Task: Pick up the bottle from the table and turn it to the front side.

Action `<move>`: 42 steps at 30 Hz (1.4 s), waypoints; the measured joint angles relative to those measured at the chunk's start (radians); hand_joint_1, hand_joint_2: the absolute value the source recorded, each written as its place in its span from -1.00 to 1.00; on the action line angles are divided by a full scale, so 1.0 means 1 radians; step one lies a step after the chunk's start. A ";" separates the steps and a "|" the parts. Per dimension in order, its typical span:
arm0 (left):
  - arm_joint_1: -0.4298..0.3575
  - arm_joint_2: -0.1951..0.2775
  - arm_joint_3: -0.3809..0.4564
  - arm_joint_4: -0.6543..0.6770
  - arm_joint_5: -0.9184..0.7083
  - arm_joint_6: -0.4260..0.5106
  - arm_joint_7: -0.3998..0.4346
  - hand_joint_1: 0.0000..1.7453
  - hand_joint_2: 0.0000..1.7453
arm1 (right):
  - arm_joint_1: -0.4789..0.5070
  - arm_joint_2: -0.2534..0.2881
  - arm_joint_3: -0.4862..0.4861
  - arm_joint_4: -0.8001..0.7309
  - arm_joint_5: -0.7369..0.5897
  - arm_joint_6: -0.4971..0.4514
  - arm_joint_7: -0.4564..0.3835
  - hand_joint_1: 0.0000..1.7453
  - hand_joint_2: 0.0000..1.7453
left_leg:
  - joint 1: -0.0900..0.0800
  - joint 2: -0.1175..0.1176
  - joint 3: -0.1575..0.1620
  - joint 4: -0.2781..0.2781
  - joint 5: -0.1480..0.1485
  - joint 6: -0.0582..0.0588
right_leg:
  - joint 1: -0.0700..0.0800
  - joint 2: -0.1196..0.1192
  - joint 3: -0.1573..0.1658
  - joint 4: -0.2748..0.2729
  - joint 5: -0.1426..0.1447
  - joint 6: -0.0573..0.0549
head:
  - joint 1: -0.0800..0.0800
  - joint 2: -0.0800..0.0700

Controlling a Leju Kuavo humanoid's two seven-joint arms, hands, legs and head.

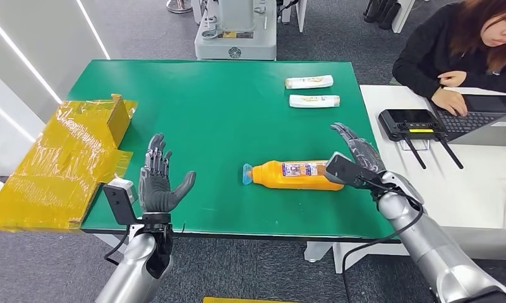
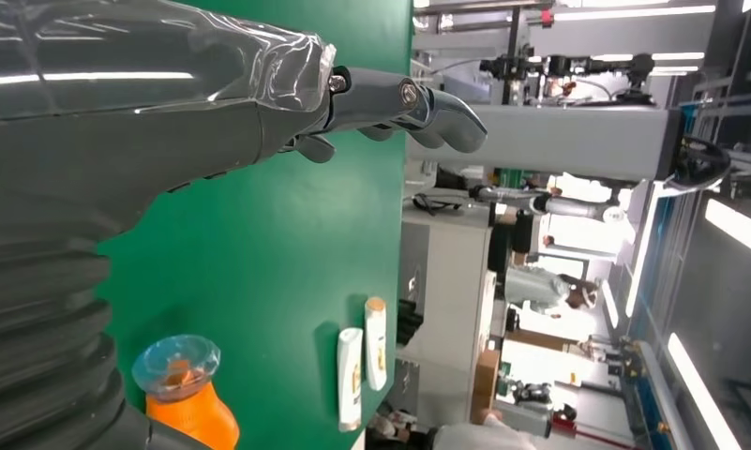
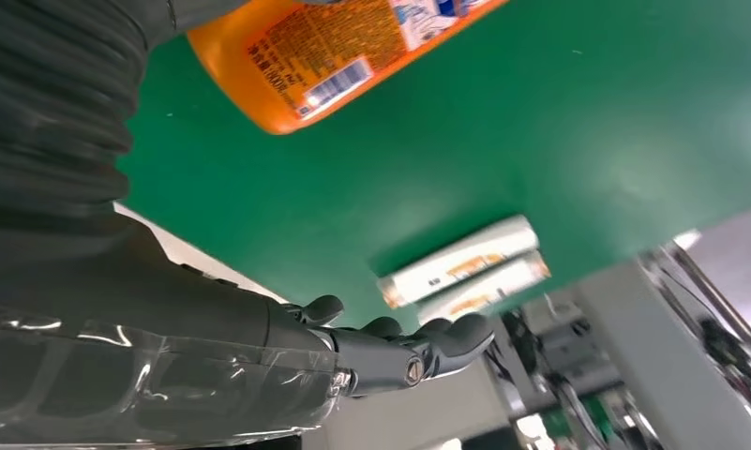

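Right wrist view shows the bottle (image 3: 334, 56) barcode label.

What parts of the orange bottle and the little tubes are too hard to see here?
- Orange bottle: its base end hides behind the right hand in the head view.
- Bottle label: print too small in the head view, cut off by the edge in the right wrist view.
- Two white tubes: lettering too small.

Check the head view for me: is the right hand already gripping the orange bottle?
No. The right hand is open beside the base end of the orange bottle, which lies flat on the green table.
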 joint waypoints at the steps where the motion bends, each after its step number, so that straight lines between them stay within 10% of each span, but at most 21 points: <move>1: -0.007 0.000 -0.004 0.010 0.004 -0.003 -0.001 -1.00 1.00 | -0.024 0.000 0.017 0.030 -0.007 0.025 0.008 -1.00 1.00 | 0.000 0.000 0.000 0.000 0.000 0.000 | 0.000 0.000 0.000 0.000 0.000 0.000 | 0.000 0.000; 25: -0.072 0.001 -0.046 0.107 0.021 -0.051 0.001 -1.00 1.00 | -0.225 0.138 0.301 0.325 -0.053 0.359 0.114 -1.00 1.00 | 0.000 0.000 -0.001 0.000 0.000 0.000 | 0.000 0.000 -0.001 0.000 0.000 0.000 | 0.000 0.000; 42: -0.070 0.003 -0.046 0.107 0.042 -0.066 0.032 -1.00 1.00 | -0.285 0.177 0.485 0.366 0.057 0.374 0.150 -1.00 1.00 | 0.000 0.000 -0.001 0.001 0.000 0.000 | 0.000 0.000 -0.001 0.000 0.000 0.000 | 0.000 0.000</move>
